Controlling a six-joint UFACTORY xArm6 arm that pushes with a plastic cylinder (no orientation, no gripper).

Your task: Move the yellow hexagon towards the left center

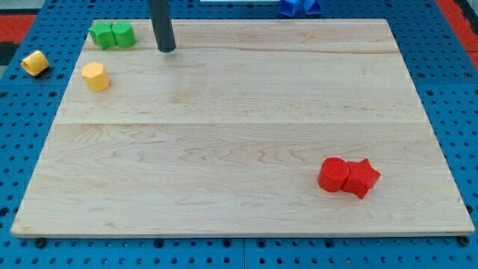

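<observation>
The yellow hexagon [95, 76] sits on the wooden board near its left edge, toward the view's top. My tip [166, 49] rests on the board near the top edge, up and to the right of the yellow hexagon and well apart from it. Two green blocks [113, 34] stand side by side, touching, at the board's top left corner, just left of my tip. Their exact shapes are hard to make out.
Another yellow block [34, 63] lies off the board on the blue pegboard at the view's left. A red round block [332, 175] and a red star [361, 178] touch each other at the lower right. Blue blocks [300, 7] sit beyond the top edge.
</observation>
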